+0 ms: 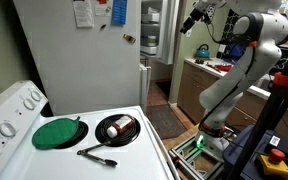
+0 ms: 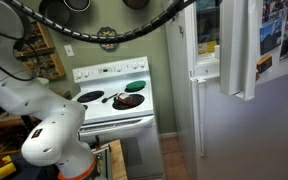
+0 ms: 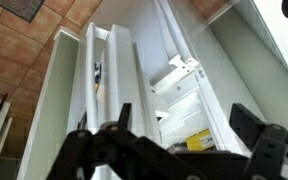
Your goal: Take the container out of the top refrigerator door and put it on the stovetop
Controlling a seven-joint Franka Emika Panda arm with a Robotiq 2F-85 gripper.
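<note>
Tool (image 3: 179, 150) jaws stand wide with nothing between them. Its dark fingers (image 3: 94, 150) cross the bottom of the wrist view and face the white racks of the top refrigerator door (image 3: 179, 85). In an exterior view the tool (image 1: 192, 20) hangs high, near the open door (image 1: 149, 35) but not touching it. The container cannot be picked out for certain. The racks hold pale shapes too small and washed out to separate, so its long axis and the way it points cannot be told. A yellow item (image 3: 199, 140) shows low in the freezer compartment, partly cut off by the fingers. The stovetop (image 1: 134, 158) lies well apart from the tool and carries a green disc (image 1: 57, 133) and a pair of tongs.
</note>
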